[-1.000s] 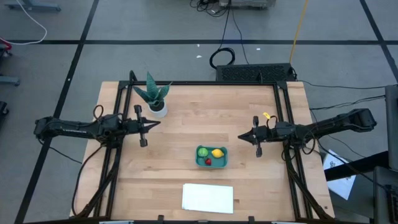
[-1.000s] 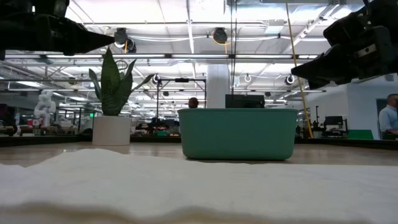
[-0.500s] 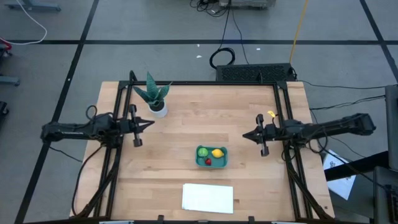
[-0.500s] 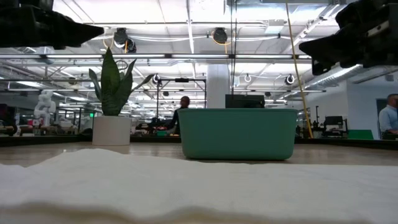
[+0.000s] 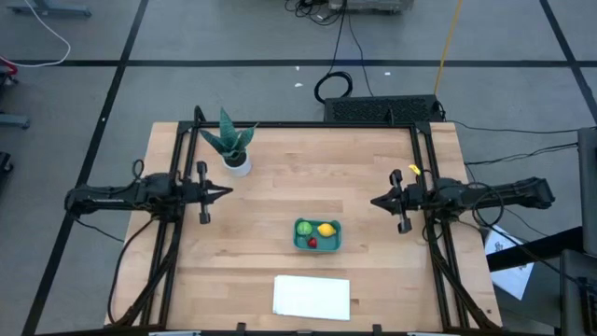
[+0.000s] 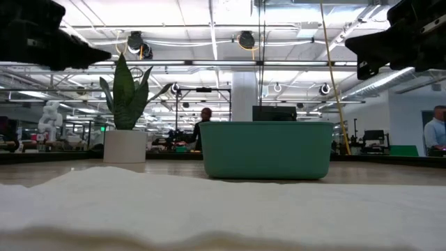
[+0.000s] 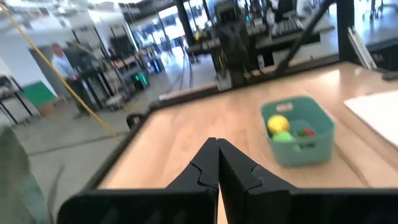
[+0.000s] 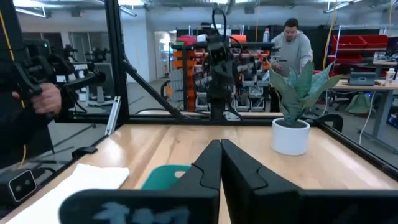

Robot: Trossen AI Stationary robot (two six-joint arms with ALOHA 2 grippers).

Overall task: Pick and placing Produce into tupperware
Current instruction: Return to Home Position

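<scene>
1. Near the middle of the wooden surface (image 5: 280,168), a little toward the edge that carries a white sheet, sits the teal tub (image 5: 318,247), upright and open on top.
2. Inside the tub lie all three pieces of toy produce. A green round piece (image 5: 304,228) and a yellow lemon-like piece (image 5: 326,230) rest side by side, and a smaller dark red piece (image 5: 312,243) lies just beside them both.
3. The left wrist view shows the same three pieces low in the tub, below its rim.
4. The white sheet (image 5: 312,297) lies flat, near the tub but not touching it. In the low view it fills the foreground in front of the tub's wall.
5. A potted plant (image 5: 233,147), with spiky green leaves in a white pot, stands toward the far left corner, well apart from the tub.
6. The left tool (image 5: 227,191) hangs above the left part of the surface, near the plant, and points toward the middle. Its two fingers are pressed together and hold nothing.
7. The right tool (image 5: 375,202) hangs above the right part of the surface and points toward the left one. Its fingers are also together and empty.
8. Both tools are well apart from the tub, one on each side. The low view shows them high above the surface.
9. Beyond the surface is a workshop room. In the right wrist view a person (image 8: 292,46) in a grey top stands behind the plant.
</scene>
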